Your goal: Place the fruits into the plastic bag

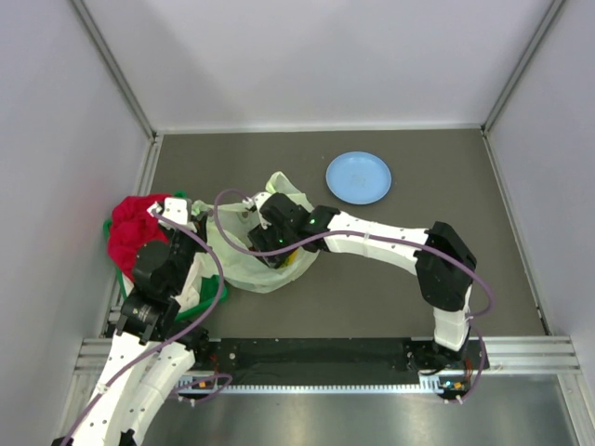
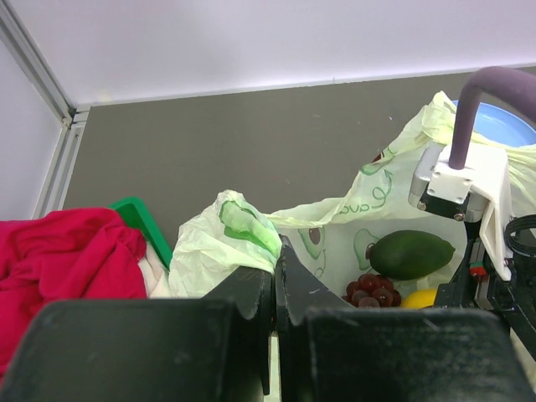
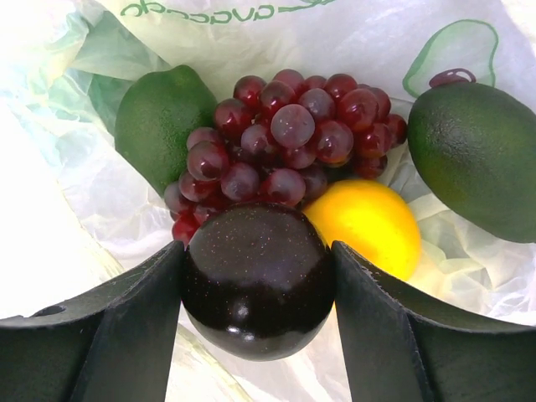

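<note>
The pale green plastic bag (image 1: 244,249) lies open at the table's left-middle. My left gripper (image 2: 275,264) is shut on the bag's edge (image 2: 243,230) and holds it up. My right gripper (image 3: 258,280) is inside the bag, shut on a small dark round fruit (image 3: 258,276). Inside the bag lie a dark red grape bunch (image 3: 285,134), a yellow-orange citrus (image 3: 368,222), a green avocado-like fruit (image 3: 477,159) and a second green fruit (image 3: 159,121). The left wrist view shows the avocado (image 2: 410,254), grapes (image 2: 373,291) and citrus (image 2: 419,299) too.
A round blue plate (image 1: 359,177) lies at the back right of the bag. A red cloth (image 1: 132,230) sits on a green tray (image 2: 142,226) with white cloth at the left wall. Walls close in the left, back and right sides.
</note>
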You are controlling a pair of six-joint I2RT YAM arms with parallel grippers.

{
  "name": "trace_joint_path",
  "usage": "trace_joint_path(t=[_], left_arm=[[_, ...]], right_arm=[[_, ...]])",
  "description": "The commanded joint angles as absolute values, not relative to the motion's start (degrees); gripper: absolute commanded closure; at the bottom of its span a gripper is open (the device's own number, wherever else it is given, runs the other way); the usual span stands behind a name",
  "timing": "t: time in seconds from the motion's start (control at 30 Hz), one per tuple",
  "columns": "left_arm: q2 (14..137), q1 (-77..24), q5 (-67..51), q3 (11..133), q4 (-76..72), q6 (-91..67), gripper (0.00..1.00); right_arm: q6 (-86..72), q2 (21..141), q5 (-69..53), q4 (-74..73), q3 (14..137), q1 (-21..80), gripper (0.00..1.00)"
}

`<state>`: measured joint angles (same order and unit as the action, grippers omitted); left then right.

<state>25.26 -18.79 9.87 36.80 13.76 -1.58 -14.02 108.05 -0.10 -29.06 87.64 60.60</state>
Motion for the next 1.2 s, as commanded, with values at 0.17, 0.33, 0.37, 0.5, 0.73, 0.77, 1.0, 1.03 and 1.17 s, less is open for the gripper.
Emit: trace_joint_path(t=[0.17,0.33,0.37,0.5,0.73,0.77,1.0,1.03,1.17], left_arm=[[24.61,-18.54,9.49,37.18,11.51,-2.11,1.00],[24.61,-18.54,9.40,37.26,11.60,-2.11,1.00],[24.61,-18.54,9.32,37.27,11.51,-2.11,1.00],[24.61,-18.54,9.23,37.26,11.51,-2.20,1.00],[24.43,-18.54,9.14,37.27,11.51,-2.20,1.00],[24.35,-18.54,9.14,37.27,11.43,-2.20,1.00],[24.26,-18.54,9.23,37.27,11.43,-2.29,1.00],[24.26,-18.54,9.32,37.27,11.51,-2.29,1.00],[24.43,-18.54,9.84,37.27,11.51,-2.29,1.00]], right_arm=[[-15.29,105.29,-1.76,-27.77,86.66,61.44,0.23],[-15.56,104.94,-2.20,-27.77,87.10,61.44,0.17],[-15.64,104.94,-2.11,-27.77,87.10,61.44,0.17],[-15.91,103.89,-1.58,-27.34,87.28,61.44,0.16],[-16.79,99.67,-2.46,-24.00,87.62,61.44,0.19],[-16.70,98.71,-2.81,-23.82,87.89,61.44,0.19],[-16.00,91.78,-5.79,-19.87,87.37,61.44,0.20],[-16.00,90.89,-6.32,-18.82,86.93,61.44,0.20],[-15.82,86.84,-9.22,-16.79,86.14,61.44,0.20]])
